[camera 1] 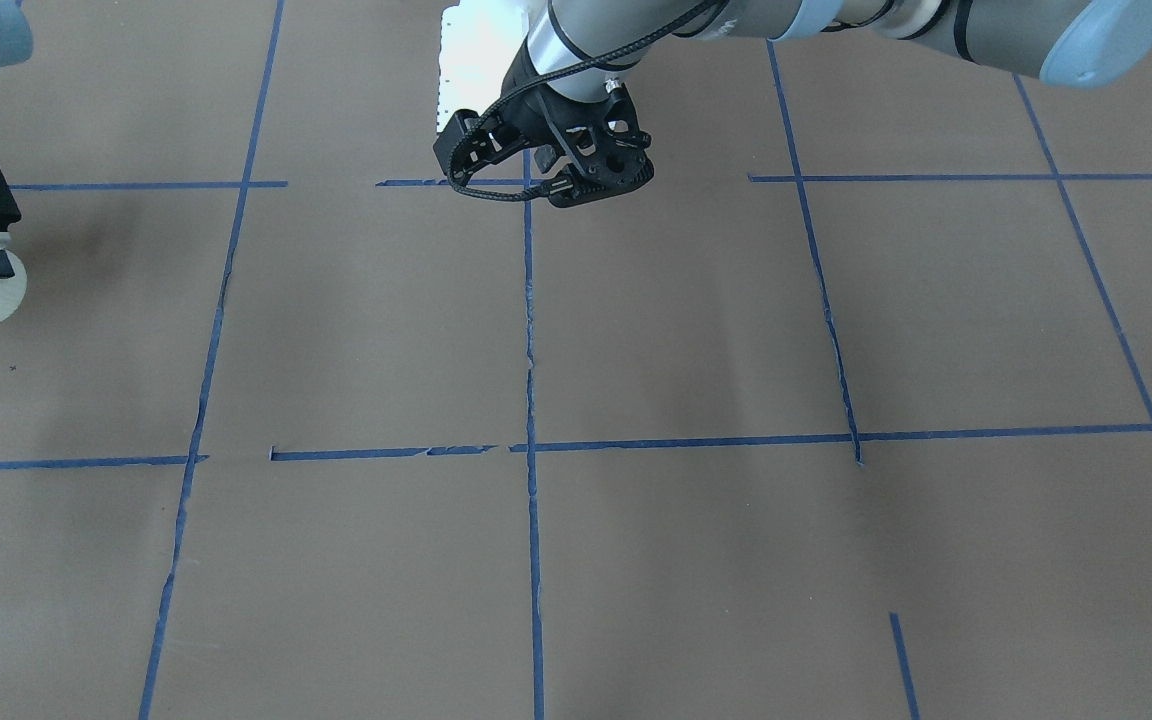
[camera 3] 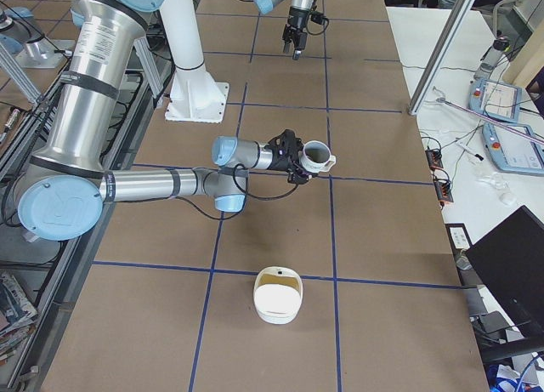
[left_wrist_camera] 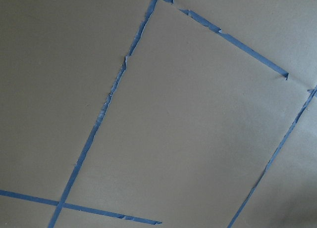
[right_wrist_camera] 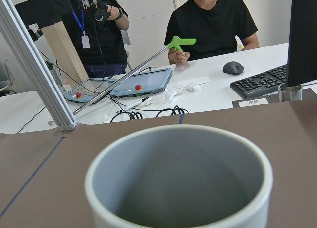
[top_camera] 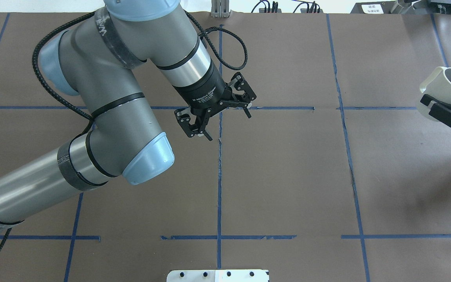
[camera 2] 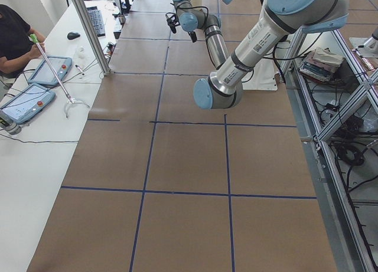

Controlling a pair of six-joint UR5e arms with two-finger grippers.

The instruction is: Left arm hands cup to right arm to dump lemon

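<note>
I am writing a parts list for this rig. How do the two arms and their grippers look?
The left arm and the right arm are grey tubes with light-blue joint caps. A braided black cable runs along the left arm. The left gripper is black, with linkage fingers and white lettering on its body. The right gripper is black too.

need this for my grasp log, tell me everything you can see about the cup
The cup is a white, ceramic-looking mug with faint ribbing outside, a smooth grey inside and one handle. It sits roughly upright, mouth up, gripped at its wall by the right gripper, handle pointing away from it. It appears held clear of the brown table at the robot's right end. Nothing else touches it. No lemon shows in the visible part of its inside.
</note>
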